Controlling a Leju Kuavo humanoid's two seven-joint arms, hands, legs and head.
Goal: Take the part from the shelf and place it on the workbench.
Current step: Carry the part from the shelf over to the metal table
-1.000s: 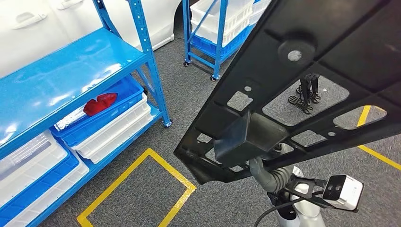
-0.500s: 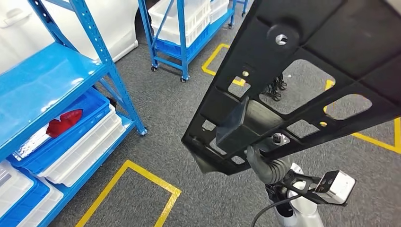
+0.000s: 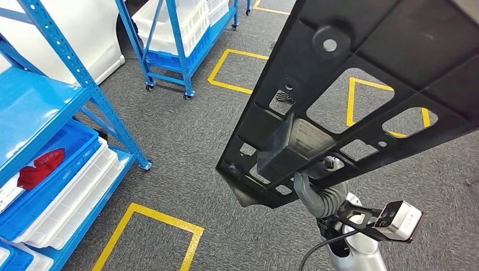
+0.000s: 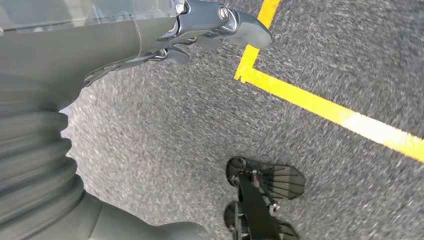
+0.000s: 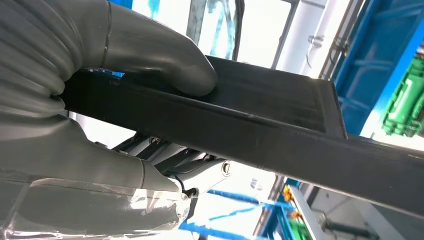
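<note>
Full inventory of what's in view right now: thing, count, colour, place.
Panel: one, black, with cut-outs, held up across the right of the head view.
Shelf racks: two, blue; one at the left edge, one on wheels further back.
Bins: several, blue and white, on the left rack's lower levels; white ones on the back rack.
Red object: one, in a blue bin.
Floor markings: yellow outlines on grey carpet.
White car body: behind the left rack.
Right hand: grey, grips the panel's edge.
Left hand: grey, hangs over the carpet, holding nothing.
</note>
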